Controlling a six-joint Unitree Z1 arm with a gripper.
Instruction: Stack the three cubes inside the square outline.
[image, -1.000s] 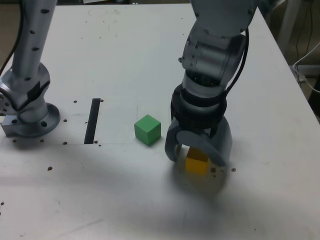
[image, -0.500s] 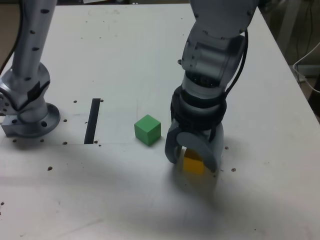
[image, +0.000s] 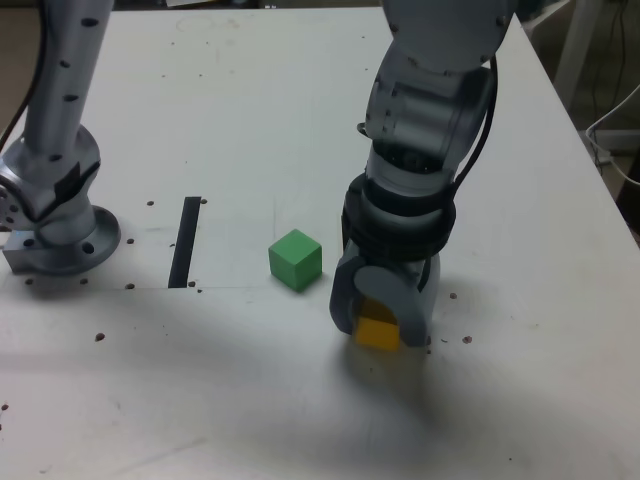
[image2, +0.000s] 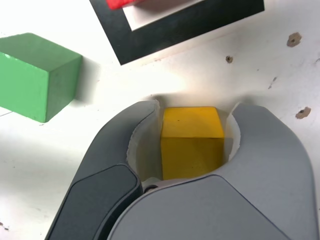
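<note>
Nearest the exterior camera, the end effector (image: 379, 322) points down at the white worktop (image: 250, 120) with its grey jaws drawn in on the yellow cube (image: 378, 332), whose lower front face shows between them. The wrist view confirms the grip: the yellow cube (image2: 191, 141) sits squarely between the two curved jaws of the end effector (image2: 192, 137), one jaw pressed to each side, with the cube resting on the worktop (image2: 260, 65).

A little farther back and toward the exterior view's left, the green cube (image: 295, 259) stands free on the worktop, near the end effector but apart from it. In the wrist view the green cube (image2: 37, 75) lies just beside one corner of the square outline (image2: 165, 27), not touching it. Inside that black frame, at the picture's edge, part of the red cube (image2: 122, 3) shows on the white centre.

Farther toward the exterior view's left lies a straight black stripe (image: 185, 241), and beyond it the arm's grey base (image: 55, 215) stands on the worktop.
</note>
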